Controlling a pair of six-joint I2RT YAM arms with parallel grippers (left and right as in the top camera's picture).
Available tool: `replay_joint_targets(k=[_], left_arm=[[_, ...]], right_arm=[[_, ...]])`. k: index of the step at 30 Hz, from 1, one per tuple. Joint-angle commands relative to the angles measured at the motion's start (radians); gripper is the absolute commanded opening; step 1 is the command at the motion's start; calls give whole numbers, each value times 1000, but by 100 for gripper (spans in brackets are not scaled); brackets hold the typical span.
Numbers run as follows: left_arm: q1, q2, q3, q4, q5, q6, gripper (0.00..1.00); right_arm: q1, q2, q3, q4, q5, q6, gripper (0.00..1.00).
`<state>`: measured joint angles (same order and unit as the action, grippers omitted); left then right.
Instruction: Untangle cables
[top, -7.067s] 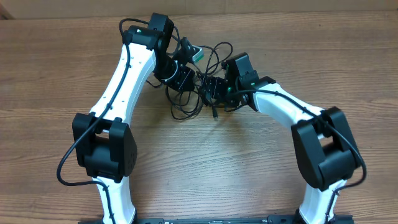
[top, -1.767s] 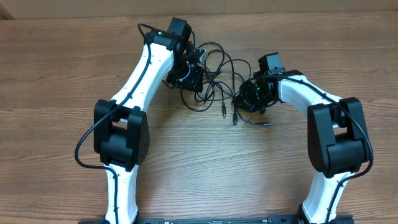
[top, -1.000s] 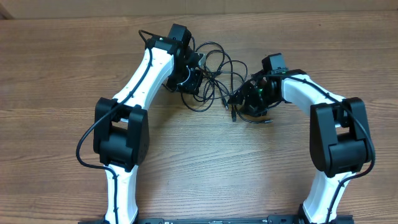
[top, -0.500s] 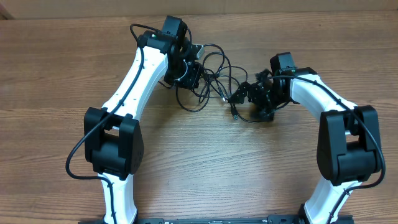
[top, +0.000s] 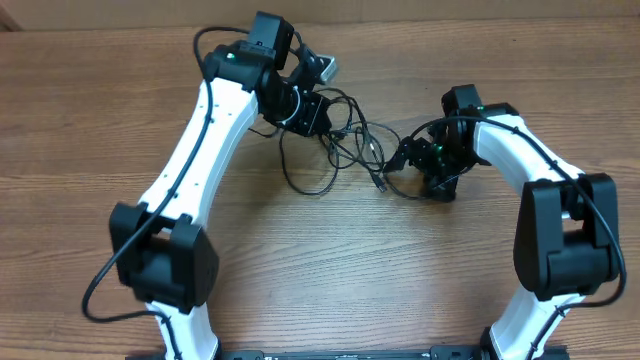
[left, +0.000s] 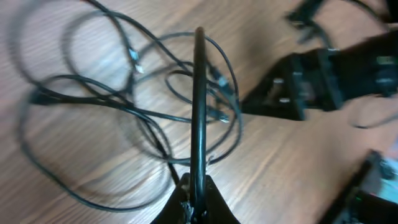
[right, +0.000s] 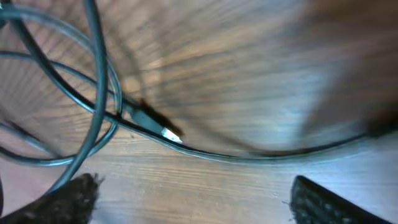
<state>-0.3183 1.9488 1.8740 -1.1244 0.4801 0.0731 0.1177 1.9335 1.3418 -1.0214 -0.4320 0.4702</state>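
overhead: the cables (top: 345, 140) lie in a loose black tangle on the wooden table (top: 300, 260), between the two arms. the left gripper (top: 312, 110) is at the tangle's upper left, the right gripper (top: 415, 172) at its right end.

left wrist: the left gripper (left: 194, 198) is pinched together on one strand of the cables (left: 199, 93), which runs straight up the middle.

right wrist, blurred: the right gripper (right: 199, 199) has its fingertips (right: 74, 193) wide apart and grips nothing. a cable's small plug (right: 152, 123) lies on the wood ahead.

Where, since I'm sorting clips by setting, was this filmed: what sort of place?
Likely a robotics lab or test bench: a left arm and right arm, white and black, mounted at a wooden table, handling tangled thin black cables.
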Motion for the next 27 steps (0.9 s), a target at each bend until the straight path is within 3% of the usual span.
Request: replay_joint_targets(k=[1,6,12,19,21,24,27], left_arm=[[5,-40,8,3,-174,-81,4],[2,-40,7,1,-191,-134,4],[-3,-40,7,-1,-191,-143,4],[-3,-40,7,-1,-192,-149,4],[-3,-40,7,-1,-192,-149,4],[-3,-40,7,-1,-192,-149,4],[-3,-40,7,-1,-192,-149,4]], right_arm=[[-2,-86,69,-53,171,62,100],[-2,-100,80,-47,108,33,100],[13,-99,80,64,-230,-122,98],[83,-91,79,126,-235,-119,94],[106,-85,78,142,-214,-101,89],[145,-77,78,154,-131,-39,74],[192,-74,77,181,-80,-29,69]])
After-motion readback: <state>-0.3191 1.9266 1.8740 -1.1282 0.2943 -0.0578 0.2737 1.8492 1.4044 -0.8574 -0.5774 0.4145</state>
